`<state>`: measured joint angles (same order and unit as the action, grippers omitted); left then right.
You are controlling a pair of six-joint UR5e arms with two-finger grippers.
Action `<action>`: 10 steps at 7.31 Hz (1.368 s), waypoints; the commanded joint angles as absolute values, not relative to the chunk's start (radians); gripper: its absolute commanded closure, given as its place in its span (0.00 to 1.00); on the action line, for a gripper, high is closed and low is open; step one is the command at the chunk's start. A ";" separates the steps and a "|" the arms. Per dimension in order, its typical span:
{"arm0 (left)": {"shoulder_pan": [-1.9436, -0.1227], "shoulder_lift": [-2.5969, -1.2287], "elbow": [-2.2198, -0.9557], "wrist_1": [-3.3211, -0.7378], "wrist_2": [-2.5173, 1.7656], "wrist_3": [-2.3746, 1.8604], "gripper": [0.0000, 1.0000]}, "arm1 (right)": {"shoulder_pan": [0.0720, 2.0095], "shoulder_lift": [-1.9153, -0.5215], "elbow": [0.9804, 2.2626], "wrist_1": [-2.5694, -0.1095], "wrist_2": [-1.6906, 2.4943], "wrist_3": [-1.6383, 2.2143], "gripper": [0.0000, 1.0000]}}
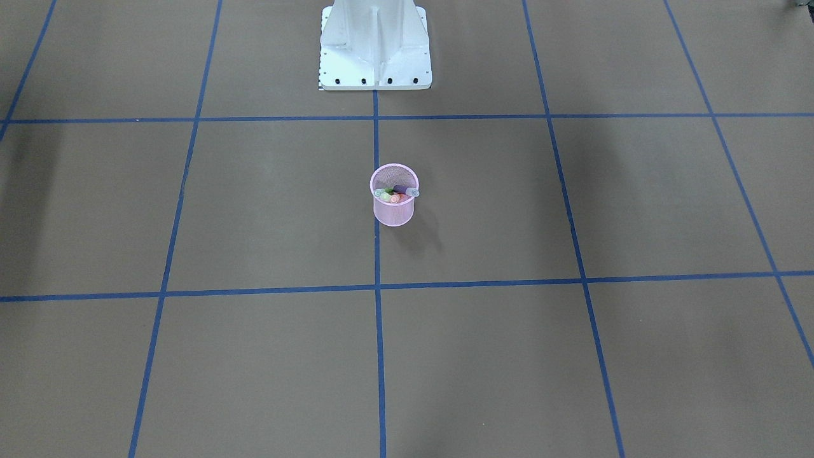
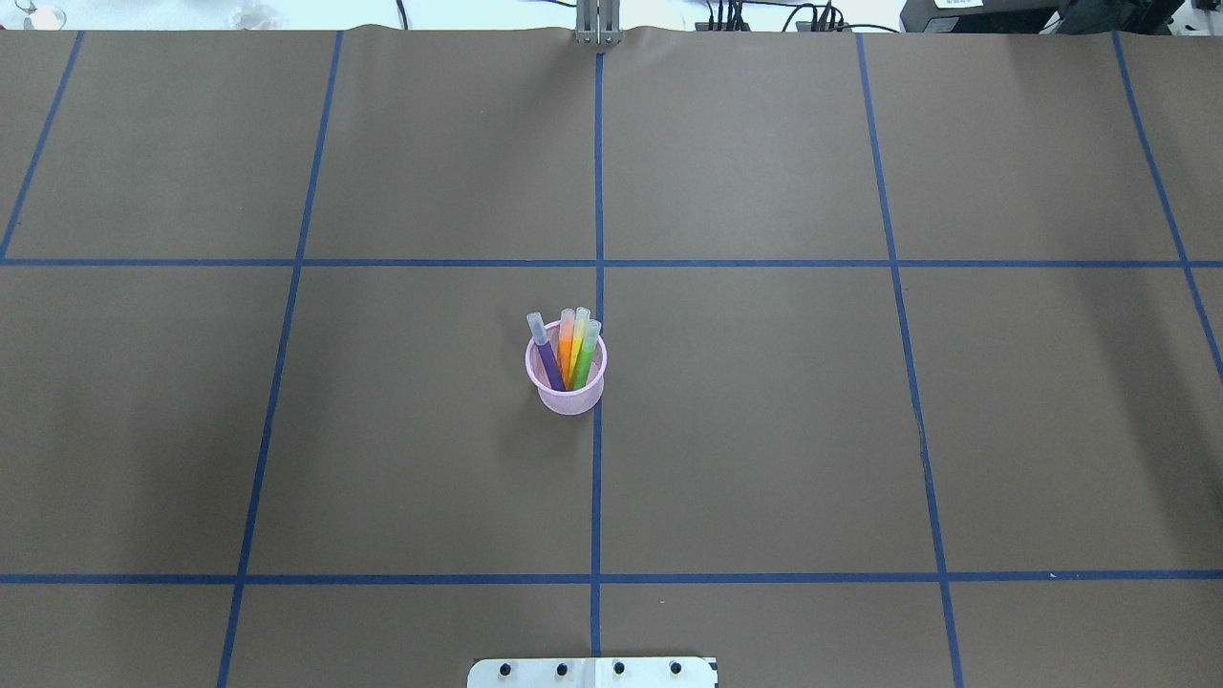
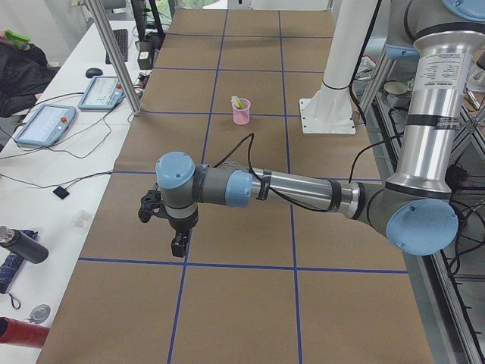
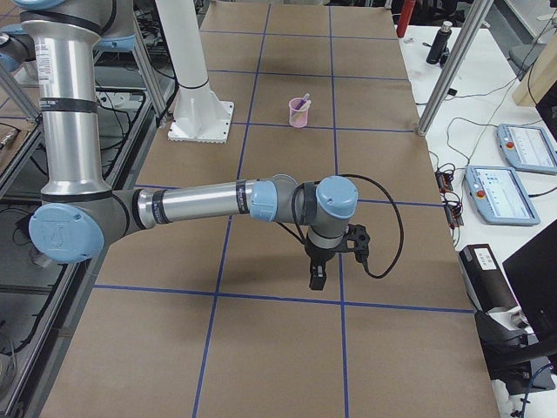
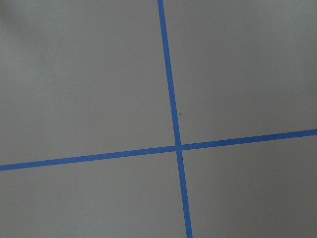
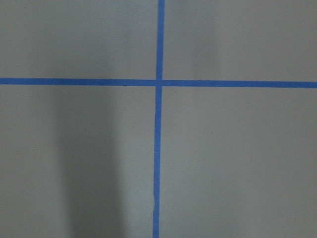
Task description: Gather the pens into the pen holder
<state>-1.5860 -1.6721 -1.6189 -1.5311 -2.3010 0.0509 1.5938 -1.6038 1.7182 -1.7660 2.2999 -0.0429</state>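
The pink mesh pen holder (image 2: 566,397) stands upright near the table's middle, and also shows in the front view (image 1: 394,214). Inside it stand the purple pen (image 2: 547,359), orange pen (image 2: 566,344), yellow pen (image 2: 576,344) and green pen (image 2: 587,357), cap ends up and leaning on the far rim. My left gripper (image 3: 178,244) shows only in the left side view, far from the holder over bare table. My right gripper (image 4: 318,277) shows only in the right side view, also far from it. I cannot tell whether either is open or shut.
The robot's white base (image 1: 375,48) stands at the table's near edge. Blue tape lines (image 2: 598,478) divide the brown table cover into squares. Both wrist views show only tape crossings. Side benches hold teach pendants (image 3: 44,123) and bottles.
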 commanded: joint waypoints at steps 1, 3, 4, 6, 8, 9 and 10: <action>-1.586 -1.671 -1.615 -1.531 -2.301 0.052 0.00 | 1.624 -1.652 1.718 -1.709 2.304 -0.046 0.00; -1.585 -1.671 -1.611 -1.529 -2.301 0.051 0.00 | 1.623 -1.651 1.718 -1.709 2.307 -0.043 0.00; -1.585 -1.671 -1.608 -1.529 -2.301 0.051 0.00 | 1.623 -1.651 1.718 -1.709 2.307 -0.043 0.00; -1.585 -1.671 -1.605 -1.528 -2.286 0.051 0.00 | 1.623 -1.648 1.718 -1.707 2.307 -0.043 0.00; -1.585 -1.672 -1.603 -1.528 -2.278 0.051 0.00 | 1.623 -1.644 1.718 -1.707 2.307 -0.041 0.00; -1.585 -1.671 -1.597 -1.528 -2.278 0.051 0.00 | 1.623 -1.643 1.718 -1.707 2.307 -0.041 0.00; -1.585 -1.672 -1.586 -1.528 -2.278 0.051 0.00 | 1.623 -1.641 1.718 -1.707 2.307 -0.040 0.00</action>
